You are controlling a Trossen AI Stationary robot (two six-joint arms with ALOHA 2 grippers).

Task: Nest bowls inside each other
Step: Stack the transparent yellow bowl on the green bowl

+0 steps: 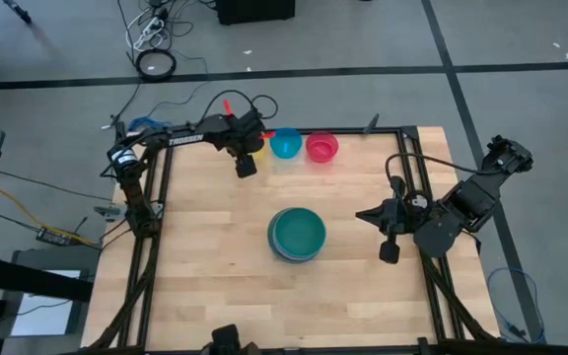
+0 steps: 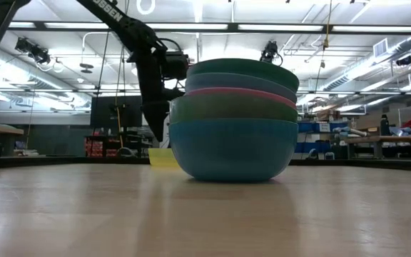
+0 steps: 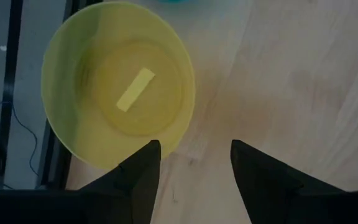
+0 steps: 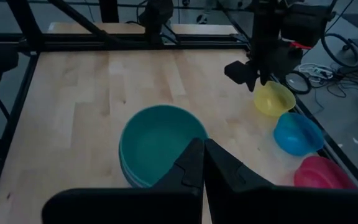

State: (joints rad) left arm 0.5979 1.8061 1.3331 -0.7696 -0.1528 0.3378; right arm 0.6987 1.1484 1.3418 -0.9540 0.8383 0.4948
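Yellow bowl (image 3: 118,84) under left gripper (image 3: 194,168), jaws spread astride rim; risk: closing tips it. Right gripper (image 4: 202,163) pressed together, well off.

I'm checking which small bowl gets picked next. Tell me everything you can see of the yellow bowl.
The yellow bowl is small, round, translucent-looking plastic, upright and empty, with a pale rectangular mark on its inside bottom. It sits at the table's far edge, first in a row with the blue bowl and red bowl; whether it touches the blue one is unclear. The left hand hovers open above its rim, not gripping it.
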